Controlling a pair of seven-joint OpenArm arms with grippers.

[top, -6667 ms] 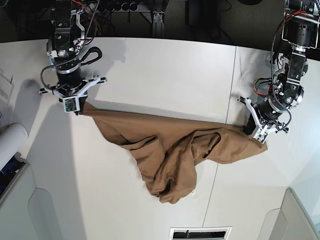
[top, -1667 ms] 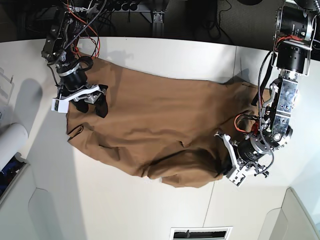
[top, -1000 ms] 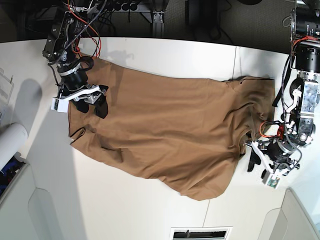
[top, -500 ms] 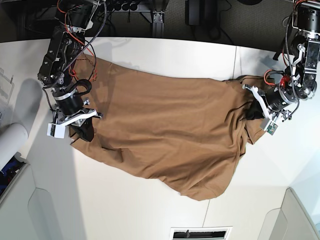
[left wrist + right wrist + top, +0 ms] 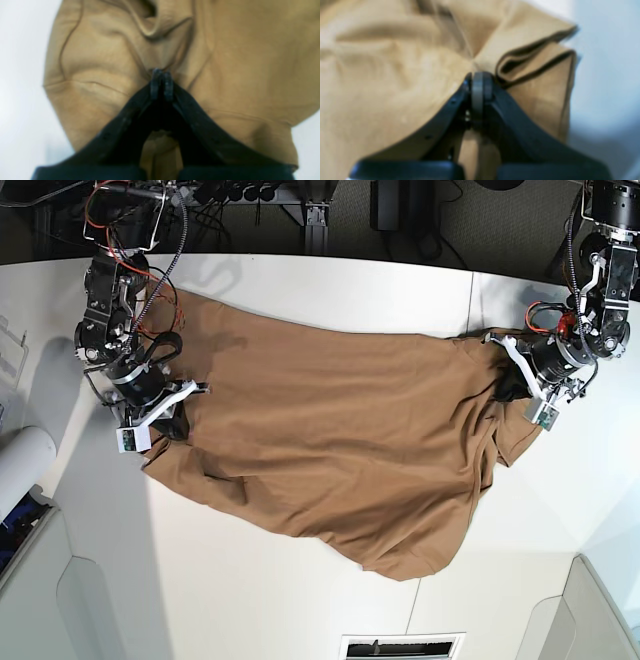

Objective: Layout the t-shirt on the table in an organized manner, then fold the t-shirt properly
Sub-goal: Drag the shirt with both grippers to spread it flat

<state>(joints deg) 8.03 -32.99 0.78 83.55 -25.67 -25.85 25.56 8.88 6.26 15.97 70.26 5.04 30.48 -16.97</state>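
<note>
One shirt (image 5: 330, 445), two arms, and both are pinching cloth. The shirt lies spread across the middle of the white tabletop (image 5: 300, 290), mostly flat, with ripples along the near edge and a loose flap sagging toward the near right.

The left gripper (image 5: 161, 83) is clenched on a fold of fabric at the shirt's right end, near a bunched, hemmed edge, maybe a sleeve. The right gripper (image 5: 478, 85) is clamped on the left end, right beside a doubled-over hem. In the base view they sit at opposite ends, well apart.

The cloth looks light, soft and floppy, so I'd guess it sags and creases wherever nothing holds it. It's probably not slippery, more draggy on the tabletop. The best places to grab seem to be hems and seam corners, since a mid-panel pinch just makes a tent.
</note>
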